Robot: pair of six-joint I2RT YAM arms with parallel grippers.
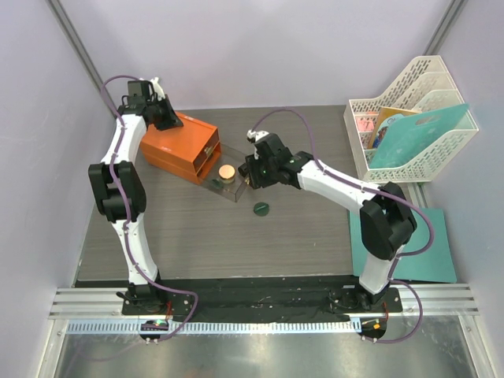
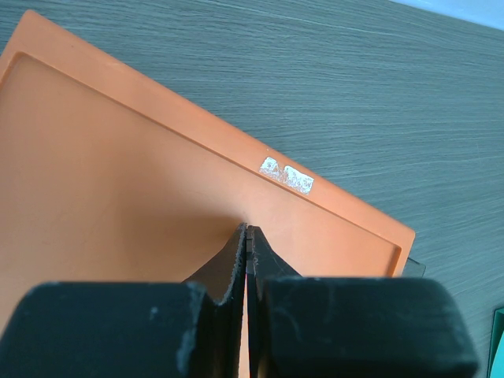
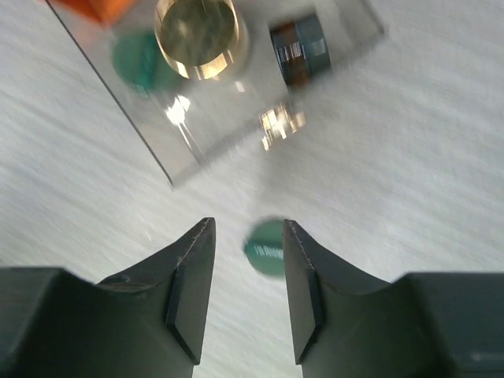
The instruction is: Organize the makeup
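Bright, even light; right wrist view blurred (glare).

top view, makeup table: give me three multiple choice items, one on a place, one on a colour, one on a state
1. Where does the loose green disc lie?
a) on the table, outside the clear tray
b) in the white rack
c) on the teal mat

2. What colour is the lid of the round jar in the tray?
a) red
b) tan
c) blue

3. How do the left jaws stand?
a) wide open
b) gripping a jar
c) shut, over the orange box

Answers:
1 a, since the disc sits alone on the grey wood, clear of the tray's edge.
2 b, since the lid shows tan from above and golden in the right wrist view.
3 c, since the left wrist view shows the two tips pressed together with only the box top beyond them.
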